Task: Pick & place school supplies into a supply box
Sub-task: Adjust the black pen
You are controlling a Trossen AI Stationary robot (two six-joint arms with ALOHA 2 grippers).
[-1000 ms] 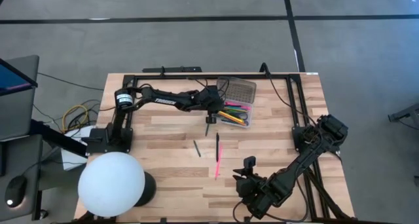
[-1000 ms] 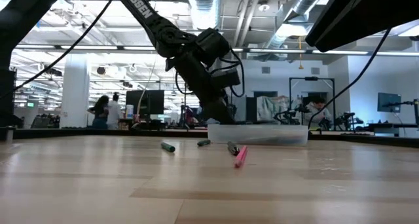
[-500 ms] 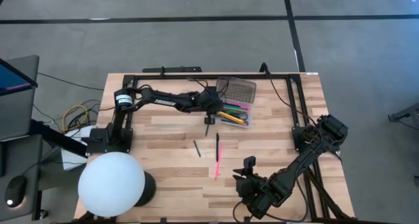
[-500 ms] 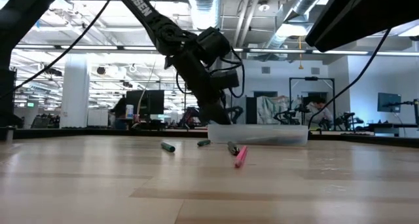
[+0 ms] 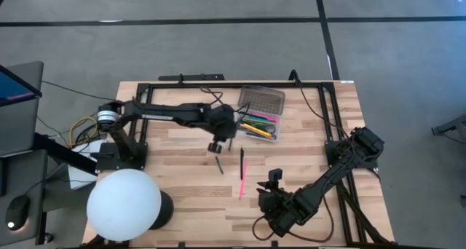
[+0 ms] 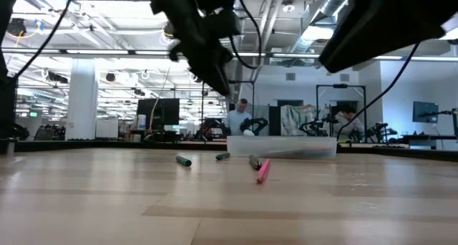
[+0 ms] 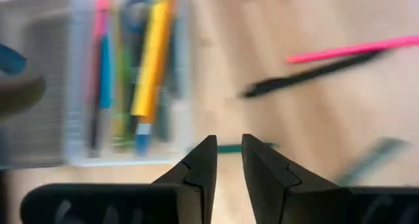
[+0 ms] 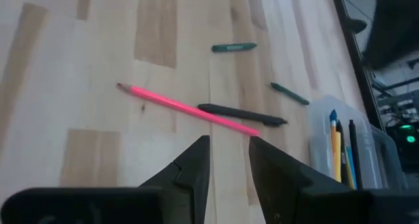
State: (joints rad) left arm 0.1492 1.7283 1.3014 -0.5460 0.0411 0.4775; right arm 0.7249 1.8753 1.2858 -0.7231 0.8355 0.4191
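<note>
Toward the left of the high view's middle, the left gripper [image 5: 216,145] hangs above the wooden table [image 5: 182,202], just left of the supply box [image 5: 261,123]; its wrist view shows the fingers [image 7: 200,168] slightly parted with nothing between them. Below it lies a short green pencil [image 5: 218,165], and another short green piece [image 8: 234,47] shows in the right wrist view. Right of these, at centre frame, a black pen [image 5: 242,160] and a pink pencil [image 5: 242,178] lie nearly touching. The supply box, upper centre, stands open, its dotted lid [image 5: 263,100] folded back, with yellow, pink and blue supplies [image 5: 258,127] inside. At lower right, the right gripper [image 5: 271,193] moves near the pink pencil, fingers [image 8: 190,168] a little apart and empty.
</note>
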